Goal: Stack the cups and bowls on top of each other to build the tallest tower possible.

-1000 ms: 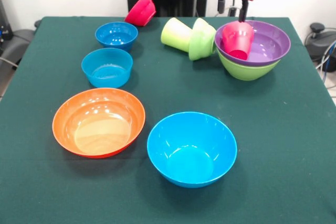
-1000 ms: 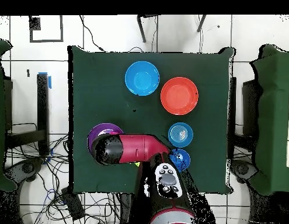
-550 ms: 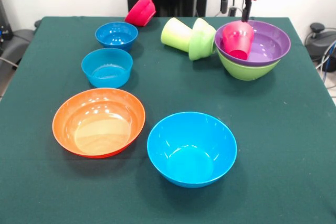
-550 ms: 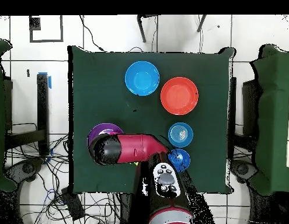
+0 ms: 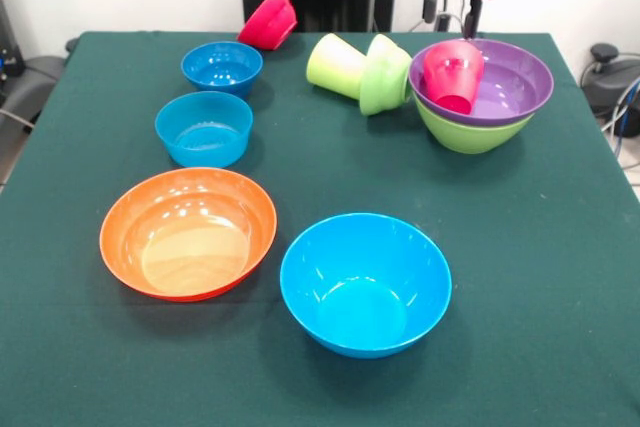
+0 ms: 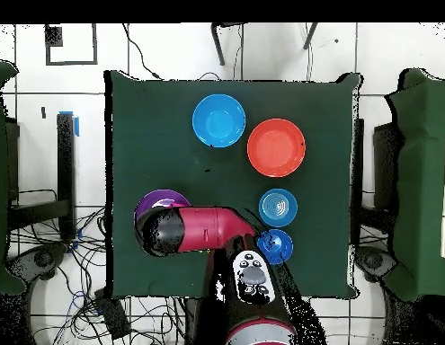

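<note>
On the green table point(image 5: 560, 277), the tower point(image 5: 480, 97) is found at the far right in the front view: a large lime-green bowl point(image 5: 465, 133) with a wide purple bowl point(image 5: 510, 82) nested in it, and a red cup point(image 5: 453, 75) lying inside the purple bowl against its left wall. The cup is tilted, its long axis leaning rather than upright.

Just left of the tower, a lime-green cup point(image 5: 335, 65) lies on its side, its long axis running left to right, beside a small lime-green bowl point(image 5: 383, 74) tipped on edge and touching the tower's base. A small pink-red bowl point(image 5: 268, 19) is tipped at the far edge. A small dark blue bowl point(image 5: 222, 67) and a small light blue bowl point(image 5: 204, 127) stand upright in a column on the left, with a large orange bowl point(image 5: 188, 232) nearer and a large light blue bowl point(image 5: 365, 282) nearest, right of it.

The gripper point(image 5: 455, 15) hangs above the red cup, clear of it, with nothing held; its fingers point(image 5: 471, 17) are seen apart. In the overhead view the tower is largely covered by the arm point(image 6: 194, 229).

Against a second ago, the gripper is slightly to the side at the same height; the cup and bowls are unmoved.
</note>
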You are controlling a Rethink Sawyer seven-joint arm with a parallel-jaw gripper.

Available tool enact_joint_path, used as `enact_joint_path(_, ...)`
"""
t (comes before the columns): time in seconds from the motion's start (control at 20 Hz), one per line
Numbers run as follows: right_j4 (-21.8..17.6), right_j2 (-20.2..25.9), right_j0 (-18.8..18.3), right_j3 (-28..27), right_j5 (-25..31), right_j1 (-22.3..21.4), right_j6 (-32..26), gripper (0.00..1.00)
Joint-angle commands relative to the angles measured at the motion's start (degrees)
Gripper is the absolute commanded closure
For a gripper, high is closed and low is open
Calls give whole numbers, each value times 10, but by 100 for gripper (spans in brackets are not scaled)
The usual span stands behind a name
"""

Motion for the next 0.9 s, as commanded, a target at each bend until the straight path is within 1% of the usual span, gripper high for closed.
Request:
enact_joint_path(0.05,-46,40,-11,17,59,33,-68,0)
enact_joint_path(0.35,-61,40,-12,19,49,38,-69,0)
enact_joint_path(0.55,-75,34,-7,8,41,45,-62,0)
enact_joint_path(0.6,-81,29,-2,2,40,45,-58,0)
enact_joint_path(0.9,-81,31,1,-17,63,45,-51,0)
